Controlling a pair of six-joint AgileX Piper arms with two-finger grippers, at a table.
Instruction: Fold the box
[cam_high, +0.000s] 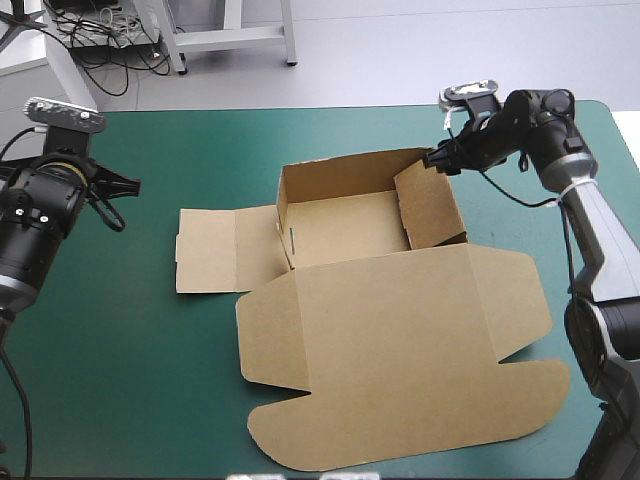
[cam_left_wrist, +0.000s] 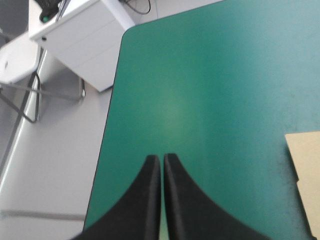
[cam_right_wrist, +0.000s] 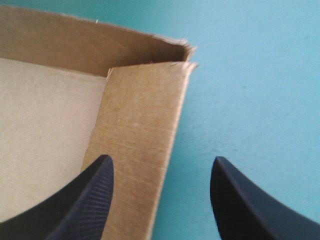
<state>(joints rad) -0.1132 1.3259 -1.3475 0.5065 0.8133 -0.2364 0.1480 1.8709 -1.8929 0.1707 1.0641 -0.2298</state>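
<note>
Your right gripper (cam_right_wrist: 162, 159) stands spread, one black finger on either side of the brown box's (cam_high: 380, 300) raised right wall at its 1 o'clock corner. Your left gripper (cam_left_wrist: 161, 159) is pressed together over bare teal-green cover (cam_left_wrist: 210, 75), well apart at the box's 9 o'clock. The box sits mid-table with its lid flat toward 6 o'clock.

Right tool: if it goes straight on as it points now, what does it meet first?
Likely the raised right wall of the box, which stands between the open fingers of the right tool; depth is unclear.

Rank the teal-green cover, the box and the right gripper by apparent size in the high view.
Largest: teal-green cover.
Next: box.
Smallest: right gripper, by a wide margin.
</note>
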